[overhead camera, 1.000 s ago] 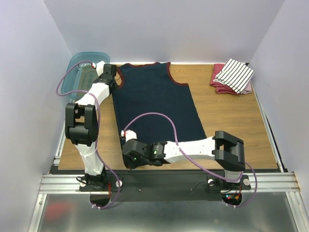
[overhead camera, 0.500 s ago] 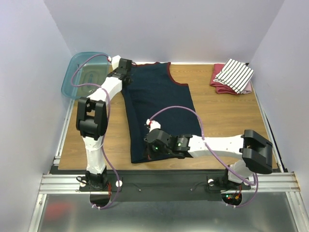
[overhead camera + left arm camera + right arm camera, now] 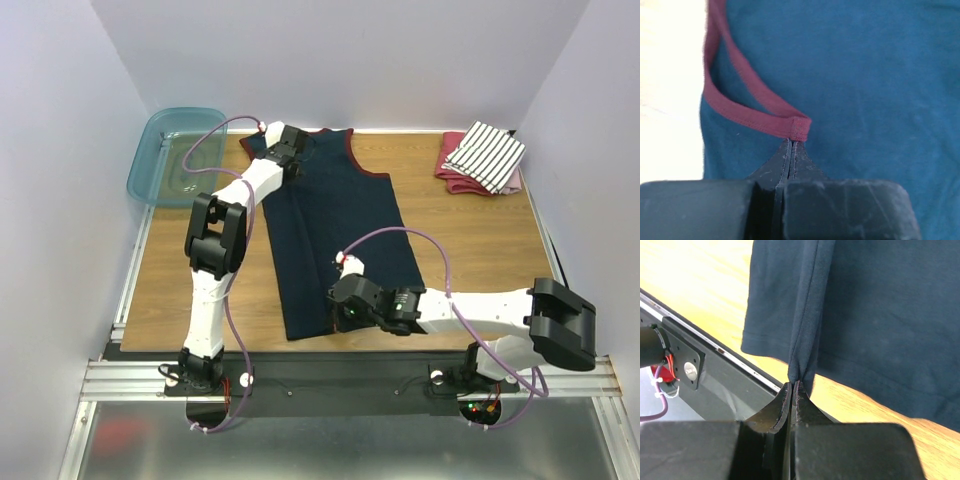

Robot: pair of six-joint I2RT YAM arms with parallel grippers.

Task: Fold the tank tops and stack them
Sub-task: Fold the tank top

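Observation:
The navy tank top [image 3: 345, 215] with red trim lies on the table, its left side lifted and folded over toward the right. My left gripper [image 3: 292, 146] is shut on the red-trimmed bottom of its armhole at the far end. My right gripper [image 3: 345, 312] is shut on the navy hem corner [image 3: 799, 371] near the front edge. The navy cloth fills the left wrist view [image 3: 860, 75] and hangs above the table in the right wrist view [image 3: 880, 315]. The white striped tank top [image 3: 486, 153] lies folded at the back right.
A teal plastic bin [image 3: 172, 155] stands at the back left. A folded pink cloth [image 3: 455, 175] lies under the striped top. The table's front edge and black metal rail [image 3: 705, 355] are just below my right gripper. Purple cables loop from both arms.
Both grippers have carried the left edge of the navy top to the right, folding it over itself. The top now looks narrower, and bare wood shows at its left.

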